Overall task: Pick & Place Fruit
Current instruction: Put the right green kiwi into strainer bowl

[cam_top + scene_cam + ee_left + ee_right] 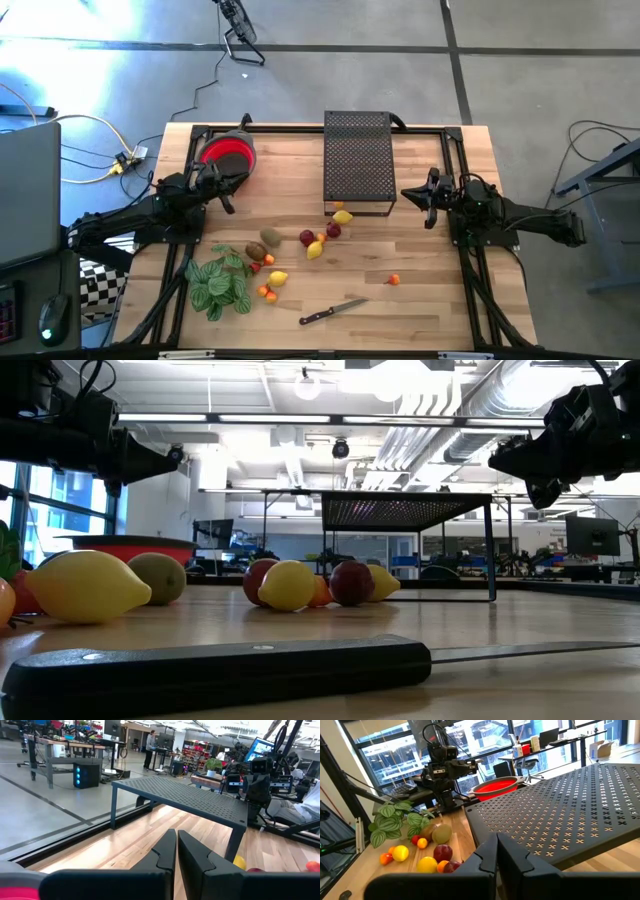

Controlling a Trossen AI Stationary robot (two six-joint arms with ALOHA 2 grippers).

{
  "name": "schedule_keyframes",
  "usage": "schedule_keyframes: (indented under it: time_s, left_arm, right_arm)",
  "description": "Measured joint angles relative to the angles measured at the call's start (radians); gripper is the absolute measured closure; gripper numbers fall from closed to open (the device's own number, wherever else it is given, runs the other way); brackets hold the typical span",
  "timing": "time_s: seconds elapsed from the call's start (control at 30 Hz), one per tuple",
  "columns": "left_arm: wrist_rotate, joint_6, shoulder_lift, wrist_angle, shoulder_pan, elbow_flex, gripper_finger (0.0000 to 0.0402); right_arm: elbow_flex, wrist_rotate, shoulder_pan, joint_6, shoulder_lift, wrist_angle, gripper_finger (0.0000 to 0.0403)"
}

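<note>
We are hovering both arms, left gripper (229, 203) and right gripper (408, 193), fingers together, empty; the fruit (314, 240) is lying scattered mid-surface, likely light, smooth, rolling; grip each across its middle.

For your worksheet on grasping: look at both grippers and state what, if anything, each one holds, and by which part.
Nothing is held. The left gripper and right gripper are both shut on empty air above the table; the fruit lies untouched on the wood.

You get bright ceiling lights (305, 388) blowing out upper centre; knife handle (215, 670) blurs at bottom; window (470, 740) glare upper left.
</note>
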State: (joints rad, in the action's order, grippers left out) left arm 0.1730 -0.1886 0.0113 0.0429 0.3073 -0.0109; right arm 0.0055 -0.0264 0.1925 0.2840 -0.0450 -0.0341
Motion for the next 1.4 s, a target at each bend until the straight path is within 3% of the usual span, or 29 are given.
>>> schedule_keyframes:
  time_s: [0.9,1.1,1.4]
  left_arm:
    - [-0.001,-0.003,0.0,0.007,0.0,-0.009,0.039]
    - [-0.084,0.029,0.0,0.002,0.0,-0.034,0.039]
    - [-0.084,0.034,0.0,-0.049,0.0,-0.038,0.039]
  right_arm:
    - [0.0,-0.02,0.0,0.007,0.0,-0.002,0.0401]
    - [0.0,-0.03,0.0,0.008,0.0,-0.021,0.0401]
    - [0.0,-0.079,-0.001,0.0,0.0,-0.031,0.0401]
